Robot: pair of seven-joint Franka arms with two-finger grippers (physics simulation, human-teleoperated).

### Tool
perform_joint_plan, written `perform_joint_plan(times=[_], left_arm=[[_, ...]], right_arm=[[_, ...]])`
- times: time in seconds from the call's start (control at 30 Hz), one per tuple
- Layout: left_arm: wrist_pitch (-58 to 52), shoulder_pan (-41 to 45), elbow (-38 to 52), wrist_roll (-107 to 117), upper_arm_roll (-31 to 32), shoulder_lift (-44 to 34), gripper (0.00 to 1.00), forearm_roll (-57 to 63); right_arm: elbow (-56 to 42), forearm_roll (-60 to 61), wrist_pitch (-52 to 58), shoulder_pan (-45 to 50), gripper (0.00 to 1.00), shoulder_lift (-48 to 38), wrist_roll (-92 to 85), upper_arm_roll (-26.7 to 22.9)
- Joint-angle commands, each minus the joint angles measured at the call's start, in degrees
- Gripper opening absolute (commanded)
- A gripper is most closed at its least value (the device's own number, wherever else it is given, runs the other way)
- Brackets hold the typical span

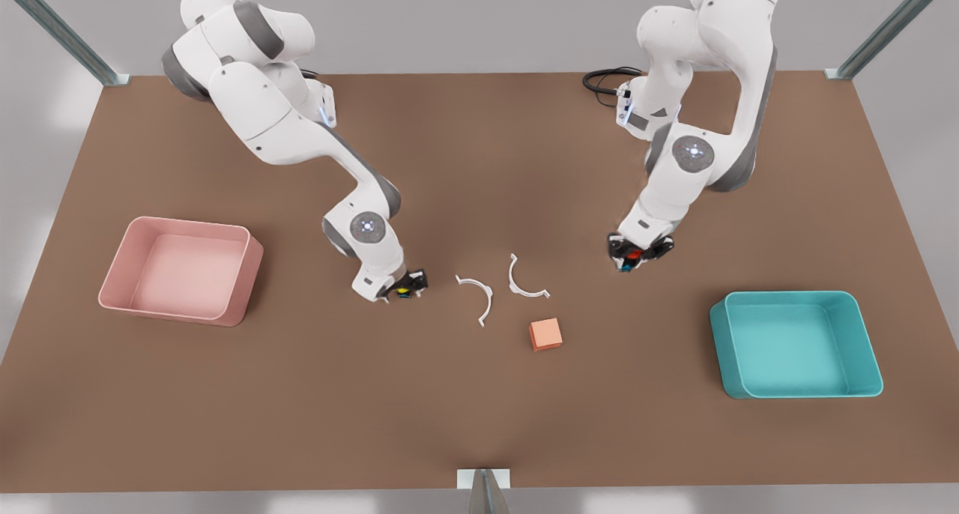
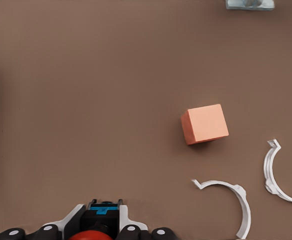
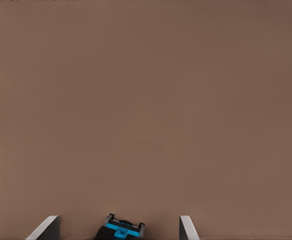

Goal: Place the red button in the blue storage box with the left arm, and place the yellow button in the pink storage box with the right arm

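The red button [image 1: 634, 256] sits in my left gripper [image 1: 635, 258], at the front view's right of centre. In the left wrist view the white fingers [image 2: 75, 219] press on its dark base and the red cap [image 2: 92, 235] shows below them. The yellow button [image 1: 404, 293] lies under my right gripper [image 1: 404, 288], left of centre in the front view. In the right wrist view its dark base [image 3: 120, 230] sits between the two spread fingers [image 3: 48, 227], touching neither. The blue storage box [image 1: 794, 295] stands at the front view's right, the pink storage box [image 1: 187, 225] at its left.
An orange-salmon cube [image 1: 545, 334] [image 2: 204, 124] lies near the table's middle. Two white curved clips [image 1: 479, 293] [image 1: 524, 282] rest between the grippers. A black cable [image 1: 603, 79] coils at the back edge. Metal posts stand at the table's corners.
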State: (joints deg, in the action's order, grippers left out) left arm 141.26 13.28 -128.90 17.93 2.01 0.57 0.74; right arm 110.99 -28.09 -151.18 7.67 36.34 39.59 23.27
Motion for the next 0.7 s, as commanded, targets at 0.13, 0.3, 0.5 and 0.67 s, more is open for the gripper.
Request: perform_joint_plan(times=[0.13,0.3,0.5,0.67], left_arm=[[-13.7,-23.7,13.7,-63.6,-0.3,10.9,0.41,-3.2],[-13.5,-30.3,30.0,-77.2,-0.3,27.6,0.41,-6.6],[-13.5,-30.0,35.7,-76.8,-0.3,33.4,1.00,-6.0],[-26.1,-25.2,35.8,-49.8,-0.1,25.2,1.00,-5.8]], right_arm=[[2.7,-0.2,-1.1,-0.5,0.91,-1.5,7.3,0.5],[3.3,-0.2,-1.1,-0.5,0.76,-1.5,8.9,1.3],[3.4,-0.2,-1.1,-0.6,0.69,-1.2,8.7,1.1],[3.2,-0.7,-1.1,-0.6,0.55,-1.4,8.1,1.0]])
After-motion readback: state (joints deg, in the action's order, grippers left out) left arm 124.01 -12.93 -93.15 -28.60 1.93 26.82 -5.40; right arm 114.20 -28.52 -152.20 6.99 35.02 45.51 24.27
